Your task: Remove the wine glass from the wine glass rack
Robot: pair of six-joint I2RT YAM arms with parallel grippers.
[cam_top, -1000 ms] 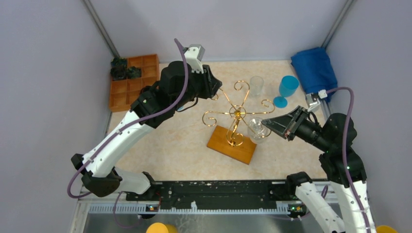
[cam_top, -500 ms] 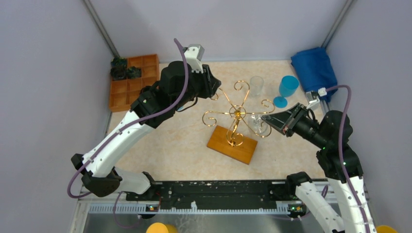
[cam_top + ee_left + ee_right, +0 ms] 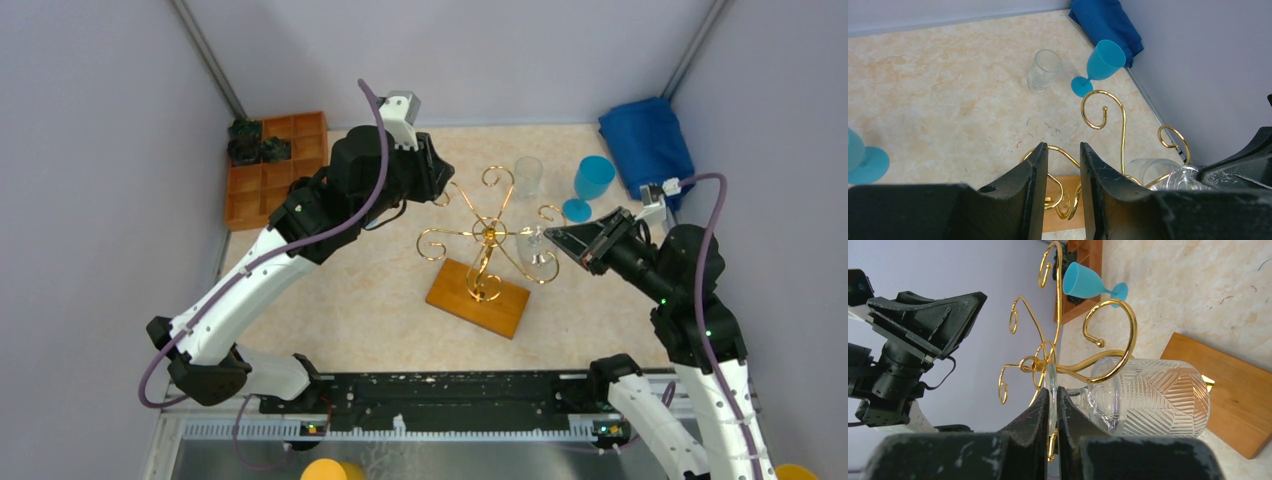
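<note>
Right pincer (image 3: pixel 1053 392): squeezed nearly together, pinching the thin foot of the wine glass (image 3: pixel 1148 397), which shows edge-on between the fingers.
Left pincer (image 3: pixel 1063 147): fingers a narrow gap apart, gripping nothing, up at the rack's far-left scroll tip; gold wire shows through the gap.
Wine glass: clear with a cut-pattern bowl, held by the right pincer off its curl on the wine glass rack (image 3: pixel 490 235), its stem free in the gap between two arms on the right side.
Rack: stands mid-surface (image 3: pixel 370 300) on its orange-brown wooden base (image 3: pixel 478 298).
Other stuff: clear tumbler (image 3: pixel 528 176) and blue goblet (image 3: pixel 592 180) beyond the rack, blue cloth (image 3: pixel 647 140) in the far right corner.
</note>
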